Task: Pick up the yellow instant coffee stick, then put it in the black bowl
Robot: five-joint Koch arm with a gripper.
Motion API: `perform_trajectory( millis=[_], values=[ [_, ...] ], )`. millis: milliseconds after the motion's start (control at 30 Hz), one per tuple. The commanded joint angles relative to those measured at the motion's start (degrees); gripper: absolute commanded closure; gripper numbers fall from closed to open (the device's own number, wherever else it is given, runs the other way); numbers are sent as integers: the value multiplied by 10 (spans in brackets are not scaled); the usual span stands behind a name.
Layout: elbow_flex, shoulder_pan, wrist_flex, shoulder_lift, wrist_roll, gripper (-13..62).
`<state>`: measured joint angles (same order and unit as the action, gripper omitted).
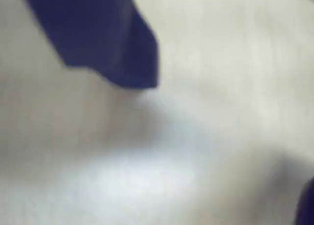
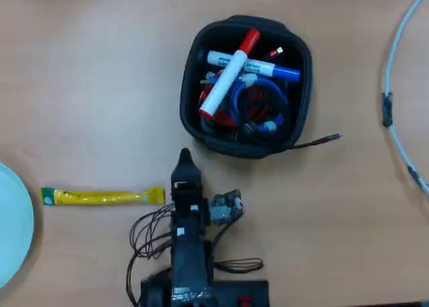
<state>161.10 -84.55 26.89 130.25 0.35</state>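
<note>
Well, yellow instant coffee stick (image 2: 102,197) lies on table (image 2: 80,86)

Arm (image 2: 186,253) stretched low, end effector (image 2: 184,161) open.

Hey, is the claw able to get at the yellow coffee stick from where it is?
Probably yes: the stick lies alone on bare table beside the claw, nothing between them.

Wooden table (image 2: 87,72) under stick (image 2: 102,197), bowl (image 2: 305,86), plate (image 2: 13,226)
</note>
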Motion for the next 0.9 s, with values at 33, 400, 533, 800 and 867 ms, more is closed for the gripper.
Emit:
perform_trajectory(
  millis=[33,400,533,800,867],
  values=[
    [-62,6,167,55,11,-71],
    [-278,76,414,50,11,-67],
    [-327,100,459,46,26,-63],
    [-434,143,545,-44,240,-62],
    [-471,174,583,-69,283,-62]
  ],
)
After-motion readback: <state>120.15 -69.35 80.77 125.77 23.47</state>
